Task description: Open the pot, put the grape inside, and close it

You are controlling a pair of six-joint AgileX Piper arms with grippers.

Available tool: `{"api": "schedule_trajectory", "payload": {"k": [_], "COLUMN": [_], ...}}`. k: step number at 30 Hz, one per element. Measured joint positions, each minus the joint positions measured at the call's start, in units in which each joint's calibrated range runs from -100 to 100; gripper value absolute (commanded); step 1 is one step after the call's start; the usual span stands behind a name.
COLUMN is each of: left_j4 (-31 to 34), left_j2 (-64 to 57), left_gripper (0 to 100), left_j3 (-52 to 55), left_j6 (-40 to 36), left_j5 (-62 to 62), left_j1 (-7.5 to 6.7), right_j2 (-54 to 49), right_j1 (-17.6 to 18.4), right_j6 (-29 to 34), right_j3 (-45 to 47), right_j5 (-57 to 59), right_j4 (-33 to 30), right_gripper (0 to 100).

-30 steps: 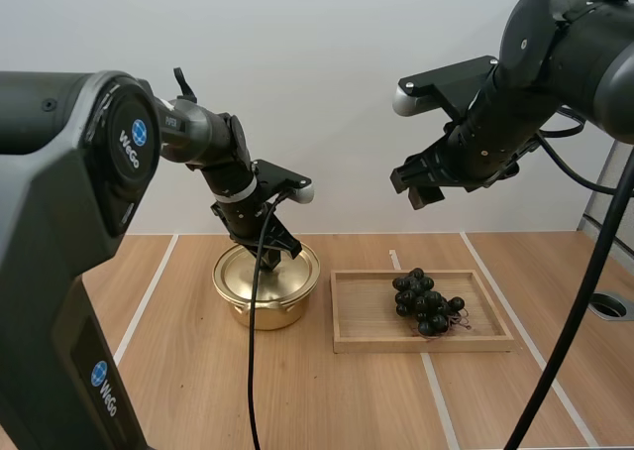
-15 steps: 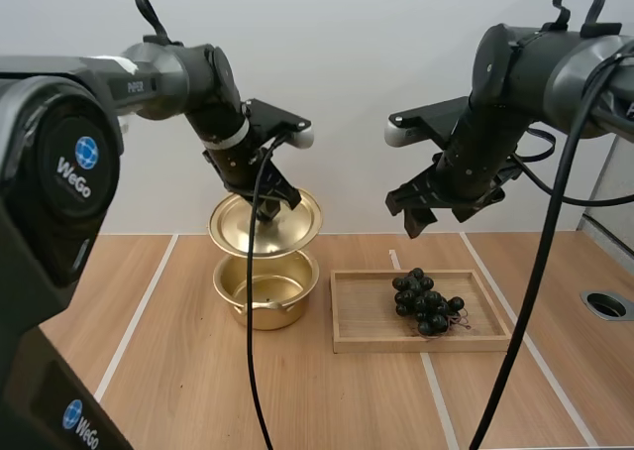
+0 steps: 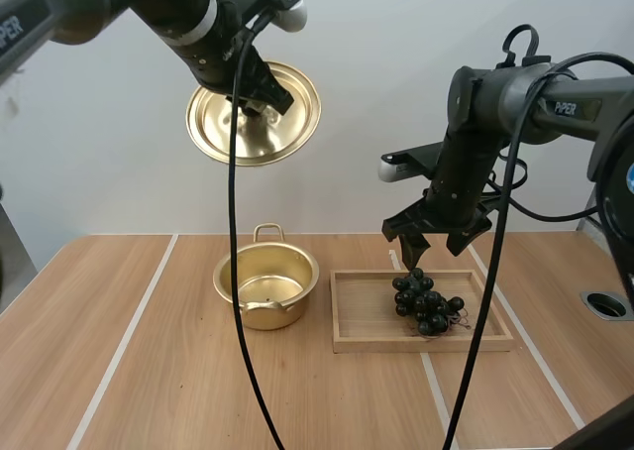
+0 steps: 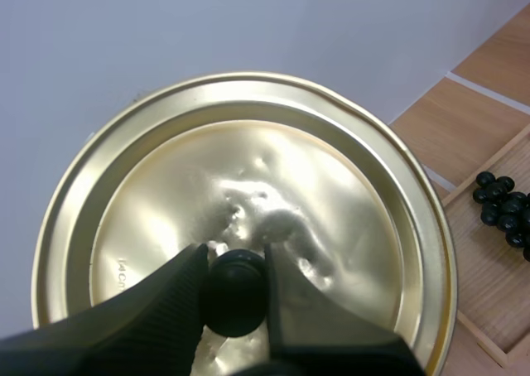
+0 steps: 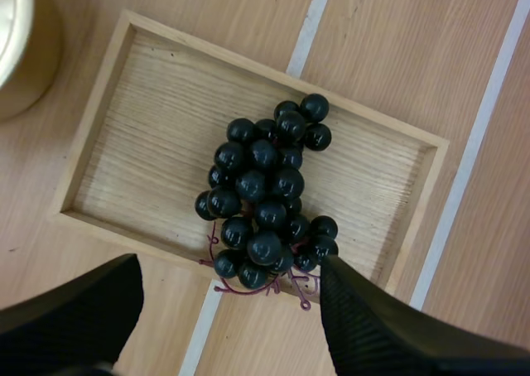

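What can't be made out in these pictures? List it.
High view: the lid's knob, behind the left gripper.
Right wrist view: most of the pot, cut by the frame edge.
Left wrist view: most of the grapes and tray, cut likewise.

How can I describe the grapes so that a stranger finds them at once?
On the wooden table, right of the open golden pot, lies a shallow wooden tray. The grapes sit near its middle: a bunch of glossy black balls, the only dark thing on it.
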Motion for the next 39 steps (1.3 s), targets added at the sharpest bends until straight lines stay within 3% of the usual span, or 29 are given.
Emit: {"api": "schedule_trajectory", "payload": {"k": [24, 31, 39], "left_j4": [0.10, 0.10, 0.10], "left_j2": [-7.02, -7.02, -7.02], "left_gripper": [0, 0, 0], "left_j3": [-0.26, -0.42, -0.42], "left_j6": [-0.54, -1.07, -1.91], "left_j5": [0.70, 0.84, 1.40], "left_j1": [0.00, 0.00, 0.00], "right_j2": [15.29, 15.86, 15.86], "right_j1": [0.00, 0.00, 0.00], "right_j6": [0.49, 0.59, 0.69], "right_j3": [2.19, 9.16, 10.58], "right_j5": [-0.51, -11.00, -20.10], "right_j4": [-1.26, -3.54, -3.77], "right_gripper": [100, 100, 100]}}
